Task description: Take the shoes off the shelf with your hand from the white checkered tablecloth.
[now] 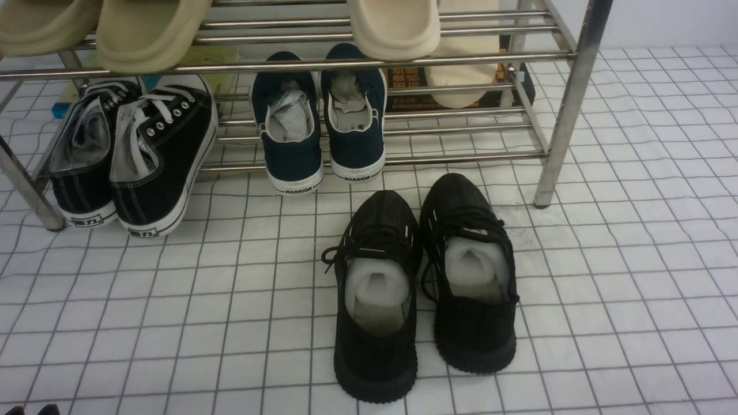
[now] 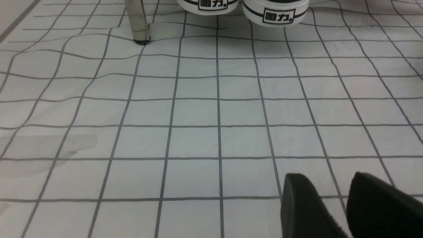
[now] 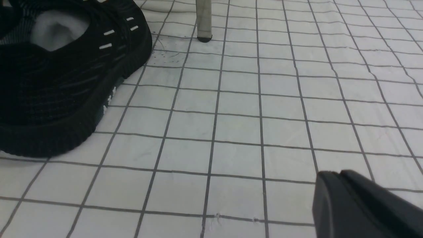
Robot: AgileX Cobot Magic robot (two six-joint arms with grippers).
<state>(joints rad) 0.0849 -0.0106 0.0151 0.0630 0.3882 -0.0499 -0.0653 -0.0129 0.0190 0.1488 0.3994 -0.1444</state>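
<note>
The pair of all-black knit shoes [image 1: 377, 294] stands side by side on the white checkered tablecloth [image 1: 605, 323], heels toward me, just in front of the chrome shelf [image 1: 403, 56]. One of the shoes [image 3: 59, 82] fills the upper left corner of the right wrist view, beside a shelf leg [image 3: 204, 19]. My right gripper [image 3: 332, 173] is shut on nothing and hovers over bare cloth apart from that shoe. My left gripper [image 2: 325, 175] is open over the cloth, with nothing between its fingers [image 2: 299, 201]. It is well short of another shelf leg [image 2: 137, 19].
On the lower tier lean black canvas sneakers with white soles [image 1: 155, 150] and navy slip-ons [image 1: 320, 115]. Beige slippers [image 1: 147, 29] lie on the upper tier. A dark box [image 1: 415, 86] stands behind the shelf. The right front shelf leg [image 1: 562, 115] stands by the shoes' toes.
</note>
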